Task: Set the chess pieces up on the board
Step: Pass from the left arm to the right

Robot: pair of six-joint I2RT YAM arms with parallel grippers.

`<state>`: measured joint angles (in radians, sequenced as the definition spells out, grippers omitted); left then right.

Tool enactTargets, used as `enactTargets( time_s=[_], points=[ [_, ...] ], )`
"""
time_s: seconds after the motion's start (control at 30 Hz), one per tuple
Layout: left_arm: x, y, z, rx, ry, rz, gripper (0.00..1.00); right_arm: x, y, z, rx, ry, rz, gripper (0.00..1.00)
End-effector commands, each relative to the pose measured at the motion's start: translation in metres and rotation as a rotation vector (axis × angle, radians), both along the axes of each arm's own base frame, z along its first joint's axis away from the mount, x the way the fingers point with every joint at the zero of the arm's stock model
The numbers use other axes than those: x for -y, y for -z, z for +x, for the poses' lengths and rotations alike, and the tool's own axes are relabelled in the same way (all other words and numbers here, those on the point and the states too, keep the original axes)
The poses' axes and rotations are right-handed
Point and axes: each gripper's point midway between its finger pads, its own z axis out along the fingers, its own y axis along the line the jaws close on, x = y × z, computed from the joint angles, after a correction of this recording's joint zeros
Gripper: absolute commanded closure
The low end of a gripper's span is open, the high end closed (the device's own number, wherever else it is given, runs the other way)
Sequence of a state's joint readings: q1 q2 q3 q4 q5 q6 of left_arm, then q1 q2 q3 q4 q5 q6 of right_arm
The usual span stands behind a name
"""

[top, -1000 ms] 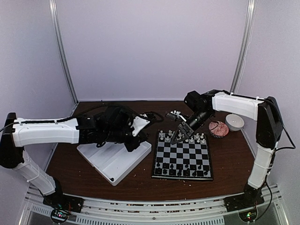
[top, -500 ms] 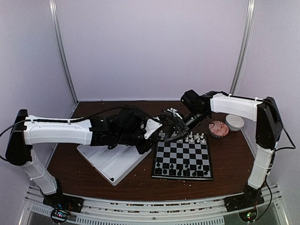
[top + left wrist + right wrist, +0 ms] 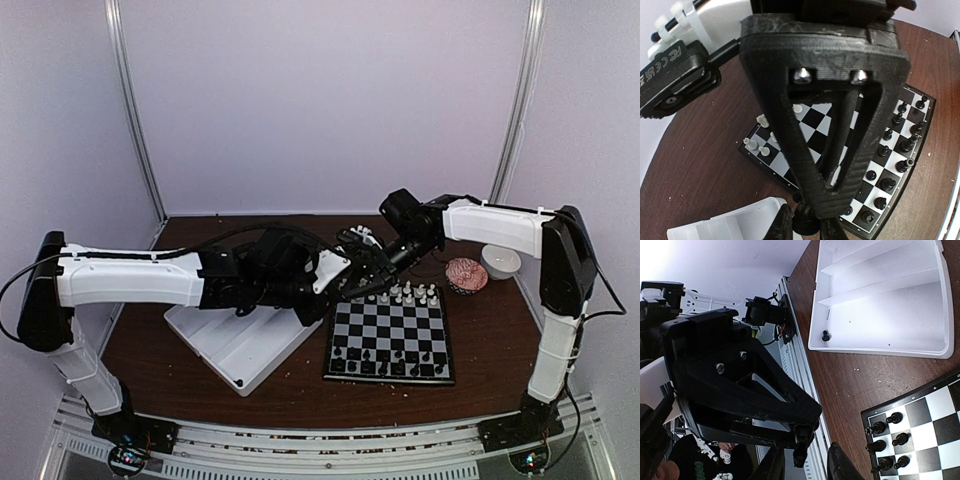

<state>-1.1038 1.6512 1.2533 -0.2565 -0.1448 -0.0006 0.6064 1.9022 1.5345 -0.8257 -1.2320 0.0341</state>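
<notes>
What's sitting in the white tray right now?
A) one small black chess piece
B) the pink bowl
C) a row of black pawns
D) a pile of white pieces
A: in the right wrist view a single small black chess piece sits by a corner of the white tray, and no other piece shows in it.

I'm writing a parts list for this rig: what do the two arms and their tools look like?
The left arm and right arm have long white shells, black joints and black cables. The left tool and right tool are black triangular frames with silver screws.
</notes>
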Motion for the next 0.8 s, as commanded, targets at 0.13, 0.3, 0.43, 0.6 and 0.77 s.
enactTargets(
  time_s=[0.13,0.3,0.43,0.6,0.77],
  points=[
    [0.011,-0.012,0.001,0.008,0.006,-0.039,0.87,-0.008,-0.014,0.001,0.012,-0.006,0.058,0.78],
    [0.01,-0.012,0.002,0.009,0.001,-0.038,0.87,-0.01,-0.016,-0.001,0.002,-0.018,0.074,0.89],
    [0.01,-0.009,0.004,0.01,-0.013,-0.032,0.85,-0.01,-0.019,-0.004,0.0,-0.027,0.089,0.98],
    [0.005,-0.008,0.009,0.019,-0.057,-0.032,0.64,-0.003,-0.021,0.0,0.07,-0.014,0.058,0.99],
    [-0.016,-0.014,0.01,0.064,-0.095,-0.025,0.58,0.038,-0.02,0.024,0.239,0.044,-0.042,1.0]
  ],
)
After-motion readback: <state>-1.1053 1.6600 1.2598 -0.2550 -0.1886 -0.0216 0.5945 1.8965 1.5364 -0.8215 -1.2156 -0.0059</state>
